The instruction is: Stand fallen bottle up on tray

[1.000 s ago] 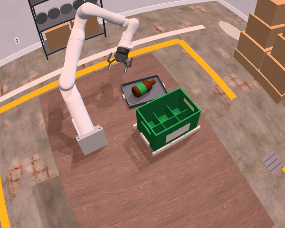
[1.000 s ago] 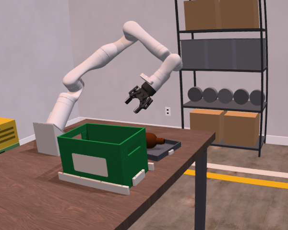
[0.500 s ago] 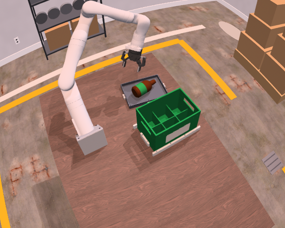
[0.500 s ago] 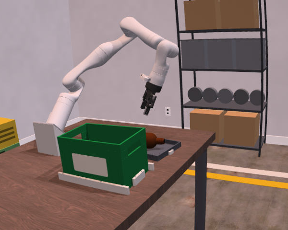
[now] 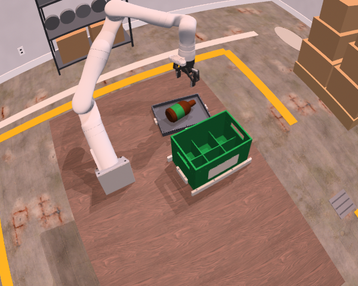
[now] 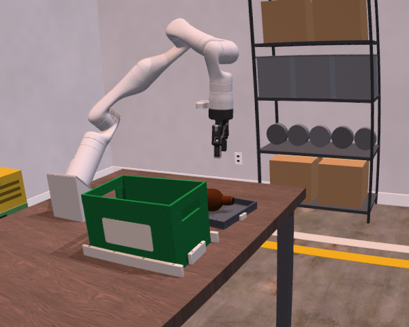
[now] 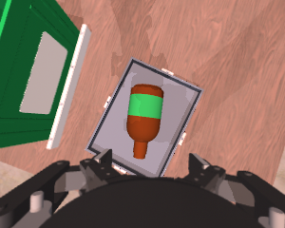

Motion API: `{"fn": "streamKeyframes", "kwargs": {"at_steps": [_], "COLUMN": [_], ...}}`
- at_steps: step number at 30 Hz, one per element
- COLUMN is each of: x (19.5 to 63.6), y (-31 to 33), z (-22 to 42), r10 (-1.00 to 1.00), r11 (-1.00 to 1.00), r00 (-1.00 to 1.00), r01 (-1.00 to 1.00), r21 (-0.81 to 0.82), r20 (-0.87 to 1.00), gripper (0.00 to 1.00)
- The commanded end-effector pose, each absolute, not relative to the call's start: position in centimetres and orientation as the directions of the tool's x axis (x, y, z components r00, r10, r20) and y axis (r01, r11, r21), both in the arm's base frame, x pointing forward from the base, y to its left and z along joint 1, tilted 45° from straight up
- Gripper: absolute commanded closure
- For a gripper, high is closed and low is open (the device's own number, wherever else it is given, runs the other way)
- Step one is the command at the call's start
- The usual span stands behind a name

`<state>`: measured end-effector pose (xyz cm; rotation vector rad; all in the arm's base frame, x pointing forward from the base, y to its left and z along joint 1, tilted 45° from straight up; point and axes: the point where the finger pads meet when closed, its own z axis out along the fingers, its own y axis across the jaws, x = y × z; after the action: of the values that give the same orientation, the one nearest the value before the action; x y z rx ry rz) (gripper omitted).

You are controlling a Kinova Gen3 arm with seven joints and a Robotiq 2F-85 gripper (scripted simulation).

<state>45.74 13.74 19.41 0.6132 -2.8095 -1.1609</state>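
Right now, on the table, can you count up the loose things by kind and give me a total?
Bottle: 1, lying on its side on the tray
Tray: 1
Crate: 1
Total: 3

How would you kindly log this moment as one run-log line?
gripper: open, empty, pointing down above tray's far end | bottle: lying on its side on tray | crate: beside tray | phase: pre-grasp
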Motion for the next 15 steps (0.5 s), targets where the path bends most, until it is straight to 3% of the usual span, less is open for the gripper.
{"fn": "streamKeyframes", "kwargs": {"at_steps": [1,15], "x": [47.13,47.57], "y": [12.21,11.88], "z": [18.87,18.87], "r10": [-0.289,-0.265], "r11": [0.667,0.672], "r00": [-0.952,-0.959], "r01": [-0.275,-0.258], "r21": [0.692,0.694], "r20": [-0.100,-0.100], "gripper": [0.00,0.00]}}
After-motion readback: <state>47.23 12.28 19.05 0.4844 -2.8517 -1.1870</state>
